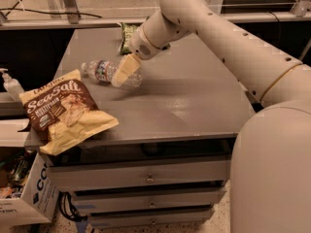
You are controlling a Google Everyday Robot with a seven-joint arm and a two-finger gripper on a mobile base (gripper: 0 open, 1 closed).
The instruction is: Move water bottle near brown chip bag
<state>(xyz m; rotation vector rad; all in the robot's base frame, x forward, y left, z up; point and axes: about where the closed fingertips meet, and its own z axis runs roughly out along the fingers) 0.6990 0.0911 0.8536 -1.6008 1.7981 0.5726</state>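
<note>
**A:** Where does the water bottle [102, 71] lie, taking the brown chip bag [60, 111] as the mark?

**B:** Just past the bag's far corner, further back on the table [194, 101]. It is on its side. Its long axis points away from the bag, with the white cap end close to that corner and the base end away from it.

**A:** And the gripper [124, 74]?

**B:** It sits over the bottle's body, at the end away from the bag. The bottle therefore lies between the gripper and the bag. Whether the gripper clamps the bottle or only rests against it cannot be told.

**A:** So the next move?

**B:** Probably a short one, away from the bag.

**A:** Counts?

**B:** One water bottle, one brown chip bag and one gripper. There is also one green chip bag [127, 32], well beyond the brown bag and half hidden by the arm. One white pump bottle [9, 84] stands off the table, beside the brown bag's other corner.
</note>
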